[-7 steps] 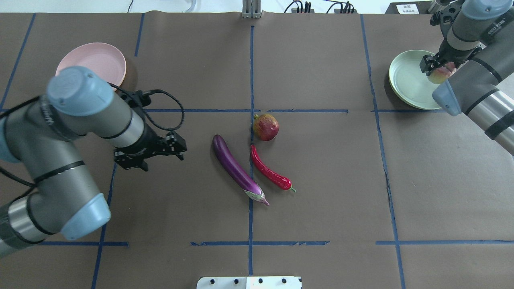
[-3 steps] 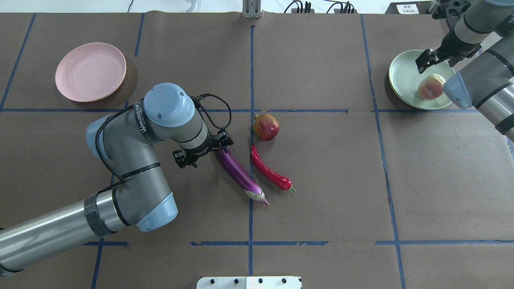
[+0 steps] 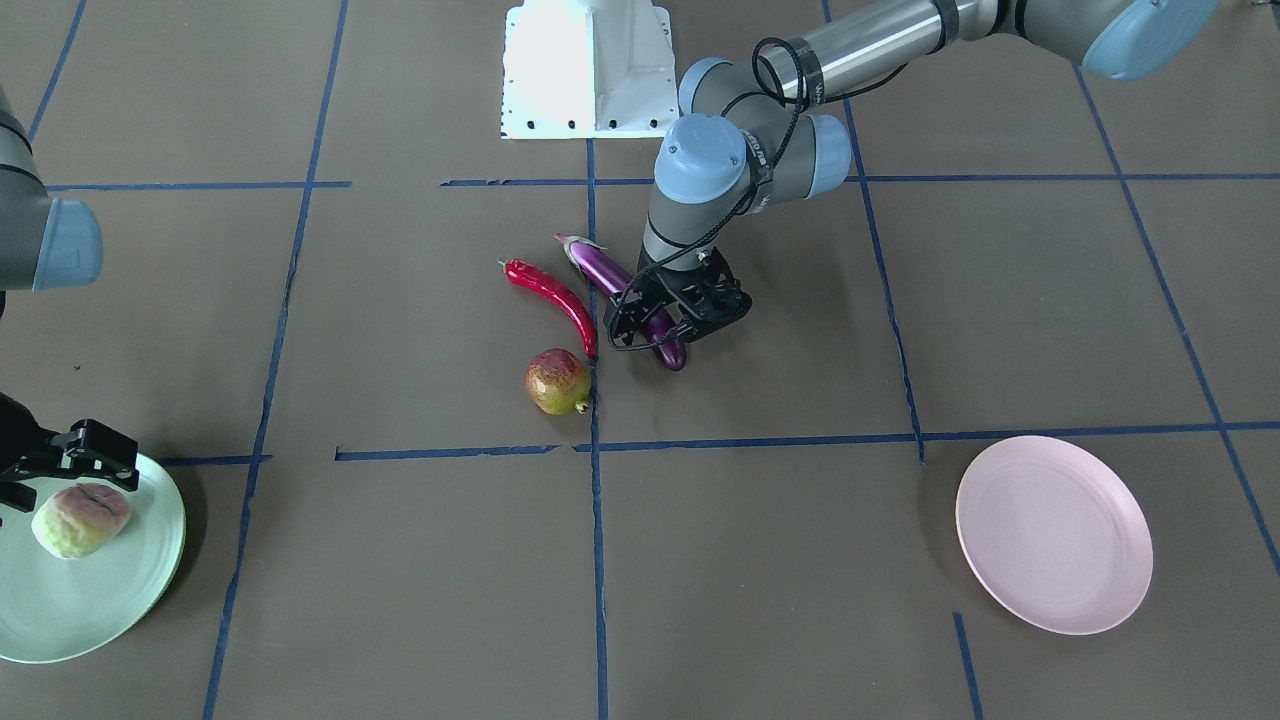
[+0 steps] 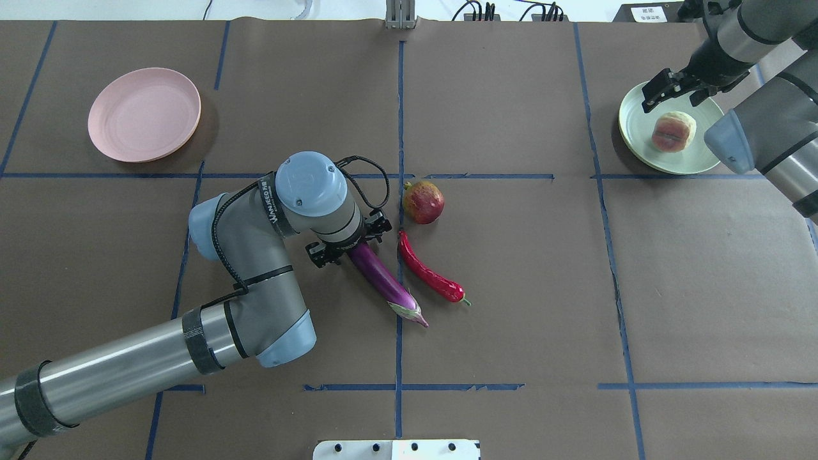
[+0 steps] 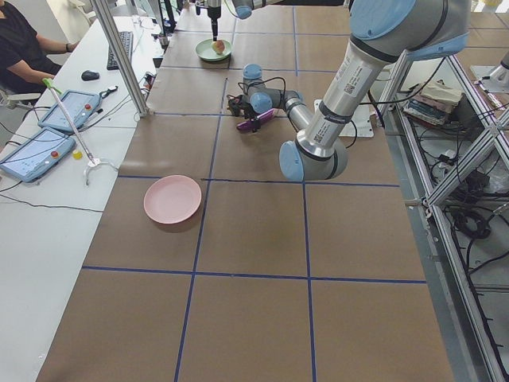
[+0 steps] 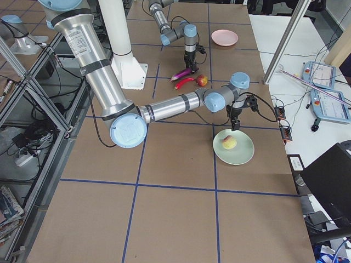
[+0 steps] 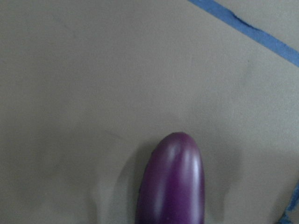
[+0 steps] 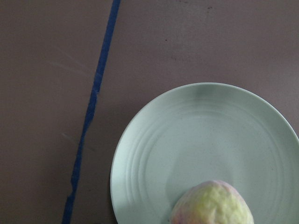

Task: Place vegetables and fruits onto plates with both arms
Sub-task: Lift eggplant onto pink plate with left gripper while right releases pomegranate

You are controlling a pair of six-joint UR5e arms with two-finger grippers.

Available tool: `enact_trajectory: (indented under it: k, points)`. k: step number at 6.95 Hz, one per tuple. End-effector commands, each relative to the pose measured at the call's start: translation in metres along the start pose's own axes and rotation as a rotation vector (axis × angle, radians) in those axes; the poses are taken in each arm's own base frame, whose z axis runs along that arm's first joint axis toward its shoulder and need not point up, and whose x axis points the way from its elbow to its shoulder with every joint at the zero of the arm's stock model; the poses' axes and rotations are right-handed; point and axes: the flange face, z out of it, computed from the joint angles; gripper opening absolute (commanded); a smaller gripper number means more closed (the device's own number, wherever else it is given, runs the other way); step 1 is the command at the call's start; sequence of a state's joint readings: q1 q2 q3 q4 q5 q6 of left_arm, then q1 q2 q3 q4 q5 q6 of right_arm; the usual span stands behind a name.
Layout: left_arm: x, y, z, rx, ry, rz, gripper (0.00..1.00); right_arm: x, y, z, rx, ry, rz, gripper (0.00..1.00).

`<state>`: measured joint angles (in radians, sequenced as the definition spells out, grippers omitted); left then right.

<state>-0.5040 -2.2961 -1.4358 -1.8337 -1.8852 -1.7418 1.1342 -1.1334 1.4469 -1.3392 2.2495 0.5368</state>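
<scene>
The purple eggplant (image 4: 385,280) lies mid-table beside the red chili pepper (image 4: 428,271), with the red-and-yellow fruit (image 4: 423,202) just beyond them. My left gripper (image 4: 350,239) is open and low over the eggplant's rounded far end, one finger on each side; the left wrist view shows that tip (image 7: 170,182). The peach (image 4: 672,132) sits on the mint green plate (image 4: 636,137) at the far right. My right gripper (image 4: 679,91) is open and empty above the plate's far rim. The pink plate (image 4: 144,115) stands bare at the far left.
Blue tape lines (image 4: 400,128) cross the brown table cover. The white robot base (image 3: 588,70) sits at the near edge. An operator (image 5: 20,44) and tablets are at a side desk beyond the table's far edge.
My left arm swung right from near the pink plate to the eggplant's far end. My right gripper let go of the peach onto the green plate and drew back.
</scene>
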Motion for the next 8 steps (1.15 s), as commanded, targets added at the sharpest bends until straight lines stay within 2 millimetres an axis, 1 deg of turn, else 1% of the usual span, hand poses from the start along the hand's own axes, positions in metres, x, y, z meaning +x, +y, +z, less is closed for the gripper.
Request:
enact_trajectory:
  k: [1, 2, 3, 4, 5, 6, 7, 8]
  points:
    - [0.003, 0.001, -0.001, 0.001, 0.017, -0.002, 0.00, -0.092, 0.034, 0.003, -0.037, -0.102, 0.112, 1.00]
    - [0.008, -0.029, -0.033, 0.034, 0.063, -0.027, 0.00, -0.142, 0.053, 0.008, -0.062, -0.133, 0.172, 1.00]
    - [-0.005, -0.082, -0.075, 0.091, 0.105, -0.063, 0.00, -0.177, 0.070, 0.007, -0.065, -0.151, 0.208, 1.00]
    - [-0.055, -0.136, -0.110, 0.147, 0.115, -0.029, 0.00, -0.215, 0.081, 0.004, -0.054, -0.167, 0.238, 1.00]
    - [-0.093, -0.179, -0.133, 0.172, 0.094, 0.105, 0.00, -0.258, 0.090, 0.008, -0.057, -0.181, 0.293, 1.00]
    - [-0.131, -0.239, -0.155, 0.224, 0.057, 0.145, 0.00, -0.312, 0.108, 0.021, -0.045, -0.180, 0.345, 1.00]
    - [-0.164, -0.307, -0.167, 0.278, 0.002, 0.113, 0.00, -0.349, 0.124, 0.034, -0.005, -0.158, 0.365, 1.00]
    - [-0.197, -0.359, -0.154, 0.286, -0.072, 0.081, 0.00, -0.369, 0.120, 0.042, 0.022, -0.141, 0.392, 1.00]
